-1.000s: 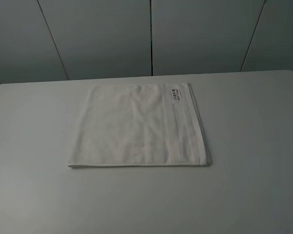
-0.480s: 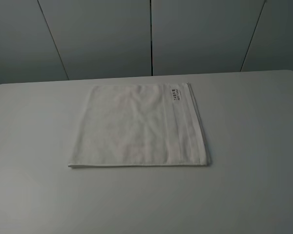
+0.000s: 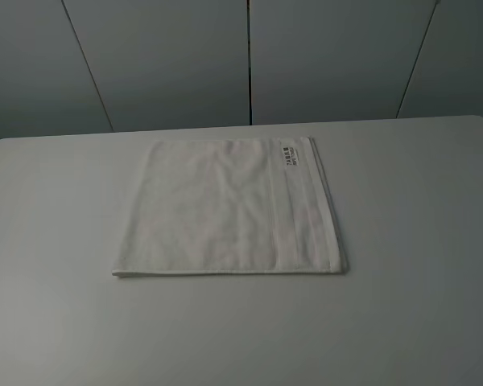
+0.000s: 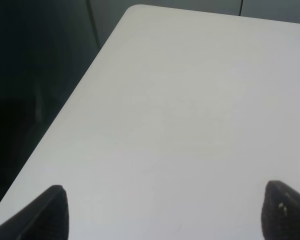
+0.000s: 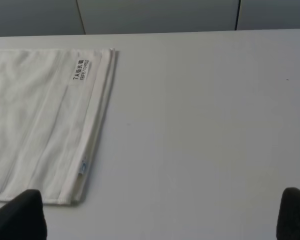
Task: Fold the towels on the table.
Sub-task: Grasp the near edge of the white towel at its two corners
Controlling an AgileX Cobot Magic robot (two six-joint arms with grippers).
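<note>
One white terry cloth towel, roughly square, lies flat on the large plain white matte table, toward the far edge. A woven band runs along the side nearer the right arm, with a small dark-printed label at its far end. Left gripper: dark fingertips spread wide, nothing between them, over bare tabletop near a rounded corner. Right gripper: jaws likewise wide apart and empty, near the towel's banded edge. Grey panelled wall behind.
</note>
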